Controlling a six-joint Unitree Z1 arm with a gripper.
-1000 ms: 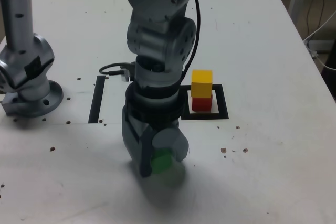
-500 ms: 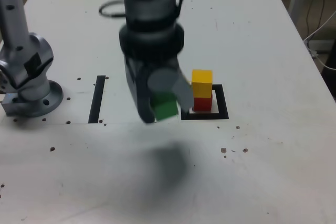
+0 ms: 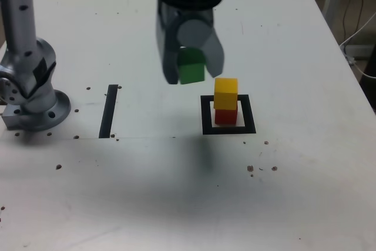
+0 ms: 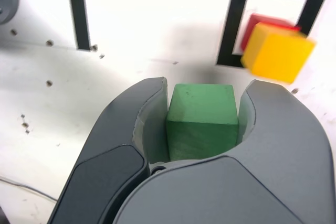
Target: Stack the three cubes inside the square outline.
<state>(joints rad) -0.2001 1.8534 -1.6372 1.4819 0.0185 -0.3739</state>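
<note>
Since the prior frames the gripper (image 3: 191, 72) has risen off the table and travelled toward the square outline (image 3: 228, 129), carrying the green cube (image 3: 191, 70). Jaws clamped on two opposite faces of the green cube (image 4: 201, 120), held clear of the table. To the exterior view's right of the claw and lower: yellow cube (image 3: 226, 93) resting on red cube (image 3: 225, 116), both inside the outline.
</note>
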